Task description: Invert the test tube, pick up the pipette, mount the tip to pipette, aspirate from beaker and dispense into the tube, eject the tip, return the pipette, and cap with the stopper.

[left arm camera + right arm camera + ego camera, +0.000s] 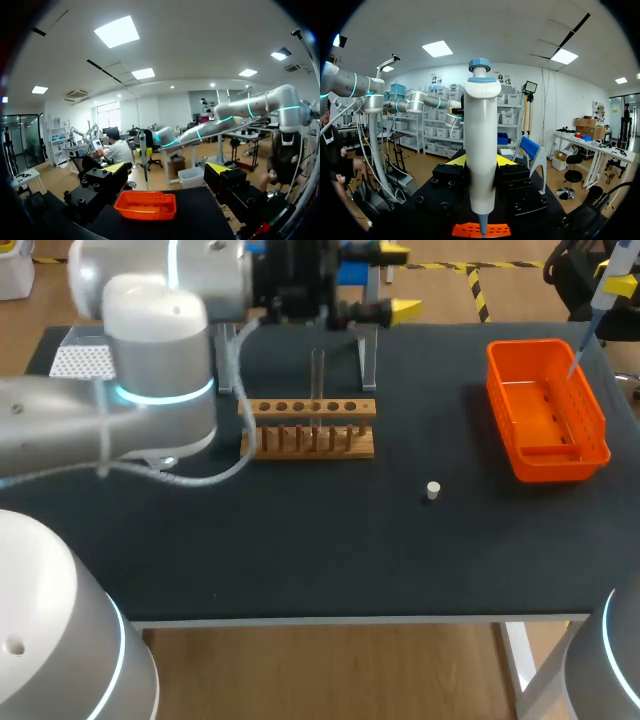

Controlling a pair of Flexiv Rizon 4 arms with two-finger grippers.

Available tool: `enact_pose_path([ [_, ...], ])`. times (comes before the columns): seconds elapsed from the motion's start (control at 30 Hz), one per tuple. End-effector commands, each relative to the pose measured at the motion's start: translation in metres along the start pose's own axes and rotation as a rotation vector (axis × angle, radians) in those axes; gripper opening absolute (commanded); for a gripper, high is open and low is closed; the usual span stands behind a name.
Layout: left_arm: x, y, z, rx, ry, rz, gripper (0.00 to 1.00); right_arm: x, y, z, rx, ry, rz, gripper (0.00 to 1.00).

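My right gripper [480,162] is shut on the white pipette [481,150], which has a blue cap and hangs upright. Its narrow lower end [577,360] is just above the orange basket [545,410] at the table's right. A clear test tube [317,380] stands upright in the wooden rack [308,427] at mid-table. The small white stopper [432,490] lies on the black tabletop in front of the rack, to its right. My left gripper [400,282] is open and empty behind the rack, pointing right toward the basket [146,205] and the pipette [145,162]. No beaker shows.
A white perforated tip box [80,360] sits at the back left, partly hidden by my left arm [150,370]. A metal stand [368,355] is behind the rack. The table's front edge [350,620] runs below the stopper.
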State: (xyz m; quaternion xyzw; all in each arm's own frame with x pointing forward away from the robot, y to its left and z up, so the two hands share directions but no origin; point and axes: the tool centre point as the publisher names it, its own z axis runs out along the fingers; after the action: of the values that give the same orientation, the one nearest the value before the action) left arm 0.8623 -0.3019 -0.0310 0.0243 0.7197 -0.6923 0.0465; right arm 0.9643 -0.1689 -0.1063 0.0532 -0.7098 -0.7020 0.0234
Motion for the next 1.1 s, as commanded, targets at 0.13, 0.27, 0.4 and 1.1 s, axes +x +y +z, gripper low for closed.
enact_pose_path([
  [0.13, -0.024, -0.016, 0.089, 0.0, 0.113, -0.008, 1.0, 0.0, 0.001, -0.001, 0.004, 0.002, 0.0, 0.0],
  [0.27, -0.024, -0.016, 0.089, 0.0, 0.113, -0.008, 1.0, 0.0, 0.001, -0.001, 0.004, 0.002, 0.0, 0.0],
  [0.4, -0.024, -0.016, 0.089, 0.0, 0.113, -0.008, 1.0, 0.0, 0.001, -0.001, 0.004, 0.002, 0.0, 0.0],
  [1.1, -0.024, -0.016, 0.089, 0.0, 0.113, -0.008, 0.0, 0.0, 0.001, -0.001, 0.004, 0.002, 0.0, 0.0],
])
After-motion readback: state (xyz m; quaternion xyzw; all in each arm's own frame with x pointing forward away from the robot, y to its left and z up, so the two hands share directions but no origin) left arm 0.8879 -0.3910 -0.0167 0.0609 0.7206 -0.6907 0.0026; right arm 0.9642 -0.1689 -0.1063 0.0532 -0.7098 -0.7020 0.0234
